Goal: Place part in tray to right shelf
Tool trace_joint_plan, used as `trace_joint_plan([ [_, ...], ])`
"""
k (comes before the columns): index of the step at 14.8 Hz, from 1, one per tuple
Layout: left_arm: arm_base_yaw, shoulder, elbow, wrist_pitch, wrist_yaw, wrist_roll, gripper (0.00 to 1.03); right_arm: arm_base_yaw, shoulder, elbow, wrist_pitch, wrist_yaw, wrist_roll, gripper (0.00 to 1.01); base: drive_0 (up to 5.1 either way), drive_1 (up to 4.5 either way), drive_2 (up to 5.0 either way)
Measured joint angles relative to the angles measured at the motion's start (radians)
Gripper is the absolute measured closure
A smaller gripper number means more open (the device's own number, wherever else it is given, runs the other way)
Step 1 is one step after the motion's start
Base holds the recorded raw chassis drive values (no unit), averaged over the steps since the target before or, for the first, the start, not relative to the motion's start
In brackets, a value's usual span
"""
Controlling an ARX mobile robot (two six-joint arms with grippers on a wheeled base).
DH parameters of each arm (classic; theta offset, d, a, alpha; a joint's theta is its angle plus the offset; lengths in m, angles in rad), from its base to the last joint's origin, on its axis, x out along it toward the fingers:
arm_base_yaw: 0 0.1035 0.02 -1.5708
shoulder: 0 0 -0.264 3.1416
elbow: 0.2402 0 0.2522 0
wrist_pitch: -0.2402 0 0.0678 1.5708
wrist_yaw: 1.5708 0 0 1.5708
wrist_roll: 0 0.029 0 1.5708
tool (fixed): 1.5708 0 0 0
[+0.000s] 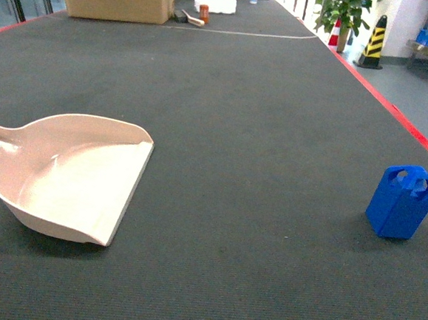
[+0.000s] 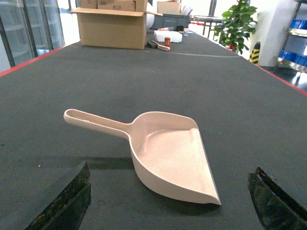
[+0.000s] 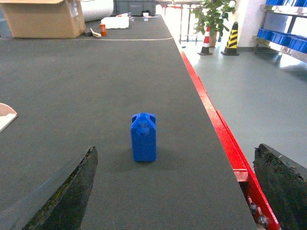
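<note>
Standing upright well right of the scoop (image 1: 72,178), near the red edge, the part (image 1: 402,202) is untouched, so everything remains: both grippers (image 2: 168,201) (image 3: 175,191) hang wide apart, holding nothing, a shelf visible in the background.

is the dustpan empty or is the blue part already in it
Empty. The dustpan shows only its bare pink inside in the head and left wrist views; the blue part stands upright on the mat, far off to its right.
</note>
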Motion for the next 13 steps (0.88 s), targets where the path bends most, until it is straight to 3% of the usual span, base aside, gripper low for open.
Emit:
trace_joint_plan([
  [13,0.0,0.0,0.0,0.0,0.0,0.0,0.05,0.0,0.0,0.0,0.0,0.0,0.0,0.03,0.0,0.0,0.0],
])
